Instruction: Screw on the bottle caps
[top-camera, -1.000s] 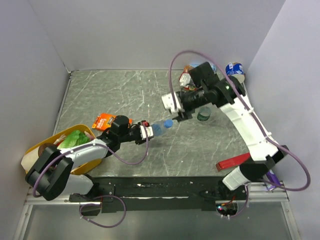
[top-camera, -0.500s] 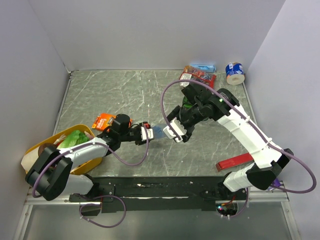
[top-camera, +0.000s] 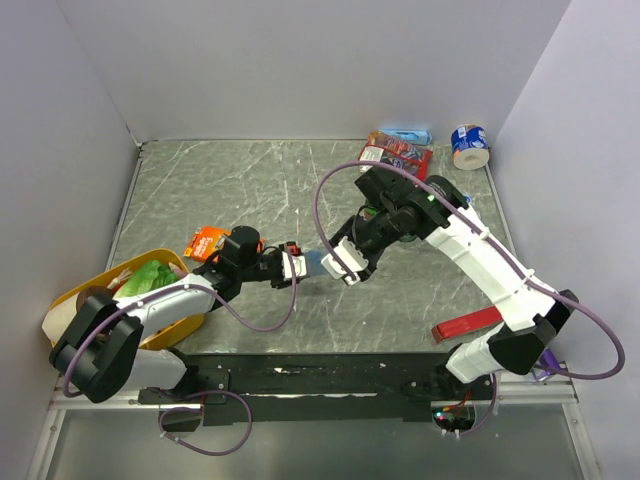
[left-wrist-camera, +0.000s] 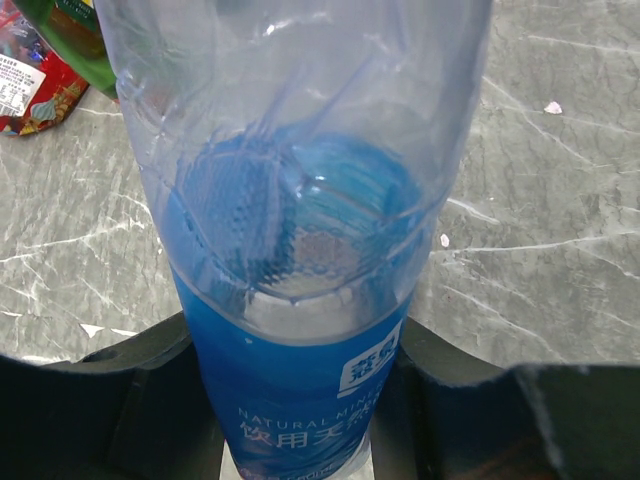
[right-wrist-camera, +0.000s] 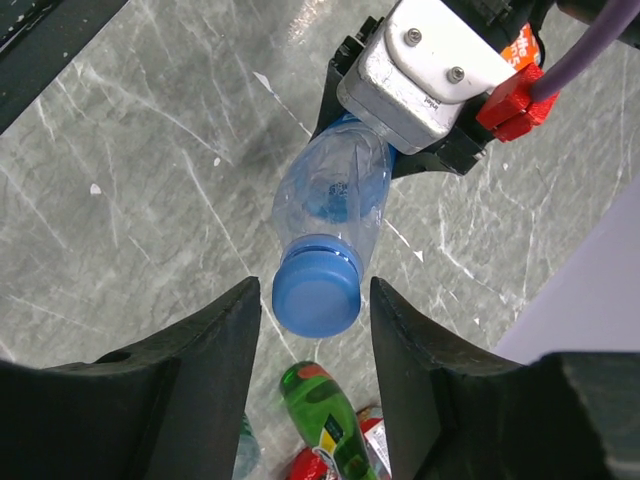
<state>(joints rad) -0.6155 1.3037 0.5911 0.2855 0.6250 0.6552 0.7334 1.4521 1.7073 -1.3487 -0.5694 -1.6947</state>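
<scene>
Bowl (top-camera: 70, 295) and orange packet (top-camera: 207, 241) sit far left, not involved. Left gripper (top-camera: 298, 265) is clamped on bottle (top-camera: 313, 262) at the blue-label end. It holds it off the table (top-camera: 220, 190), roughly level, neck pointing right. Left wrist view shows a finger on each side of the label; the clear wall above looks thin and empty. Cap (right-wrist-camera: 316, 292), plain blue, sits on the neck; cannot tell if it is threaded home. Right gripper (right-wrist-camera: 313, 300) has its jaws partly open, one finger each side of cap. Right wrist view shows a thin gap on both sides, so nothing is gripped yet. Green bottle (right-wrist-camera: 322, 405) lies on the table beyond, near the right arm; capped or not, unclear. Can (top-camera: 468, 146) stands in the far right corner.

Judgement: bottle is light and soft-walled and dents easily. It will likely twist in the grip if cap is turned hard, and the label end near the base is the stiffer hold. Cap is small, stiff and smooth-looking; best pinched square across its rim, pads on the side wall, not the top.
</scene>
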